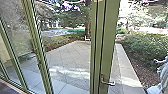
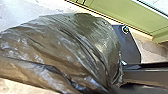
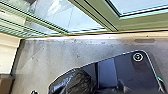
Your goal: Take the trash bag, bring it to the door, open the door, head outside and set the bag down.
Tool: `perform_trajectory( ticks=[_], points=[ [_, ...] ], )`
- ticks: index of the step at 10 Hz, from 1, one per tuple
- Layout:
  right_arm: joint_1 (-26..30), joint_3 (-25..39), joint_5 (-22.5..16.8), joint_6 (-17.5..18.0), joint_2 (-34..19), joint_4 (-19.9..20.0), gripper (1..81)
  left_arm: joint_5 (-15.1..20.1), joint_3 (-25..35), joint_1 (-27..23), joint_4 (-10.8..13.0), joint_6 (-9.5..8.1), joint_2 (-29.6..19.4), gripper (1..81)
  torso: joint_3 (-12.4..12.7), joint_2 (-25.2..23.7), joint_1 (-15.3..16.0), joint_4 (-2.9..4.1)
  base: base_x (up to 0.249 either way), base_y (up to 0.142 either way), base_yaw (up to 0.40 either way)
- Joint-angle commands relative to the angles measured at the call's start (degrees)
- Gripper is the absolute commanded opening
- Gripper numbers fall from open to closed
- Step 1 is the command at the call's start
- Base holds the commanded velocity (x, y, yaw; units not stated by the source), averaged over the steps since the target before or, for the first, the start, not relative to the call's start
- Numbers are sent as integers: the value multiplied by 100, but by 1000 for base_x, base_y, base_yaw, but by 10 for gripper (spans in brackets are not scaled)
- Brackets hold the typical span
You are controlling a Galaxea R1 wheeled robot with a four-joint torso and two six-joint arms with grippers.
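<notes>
Large in the left wrist view is the dark, shiny trash bag [image 2: 62,50]; its folds draw together at my left gripper [image 2: 110,88], which is shut on it. In the right wrist view a gathered black part of the bag [image 3: 79,81] lies against the robot's dark plate. Whether my right gripper is open or shut I cannot make out. The green-framed glass door [image 1: 109,42] stands in front in the head view, with a metal lever handle [image 1: 108,82] low on its frame.
Behind the glass lie a paved yard [image 1: 71,58] and bushes [image 1: 145,46]. More green frames [image 1: 37,50] run along the left. A pale shape [image 1: 162,72], unclear, is at the right edge. A door sill [image 3: 82,36] borders the grey floor [image 3: 57,55].
</notes>
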Motion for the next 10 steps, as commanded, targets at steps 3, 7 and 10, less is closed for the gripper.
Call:
perform_trajectory(
  ticks=[3, 7, 10],
  points=[
    [878, 958, -361, -11, -1151, -15, 811, 240, 34, -253, 60, -19, -19, 10, 0, 0, 0, 0, 0, 0, 0],
    [2108, 1415, -1354, 50, -1661, 327, 811, 240, 34, -252, 25, -19, -10, 10, 0, 0, 0, 0, 0, 0, 0],
    [2943, 1590, -1986, 68, -1872, 705, 811, 240, 34, -253, 8, -19, 16, 10, 0, 0, 0, 0, 0, 0, 0]
  ],
)
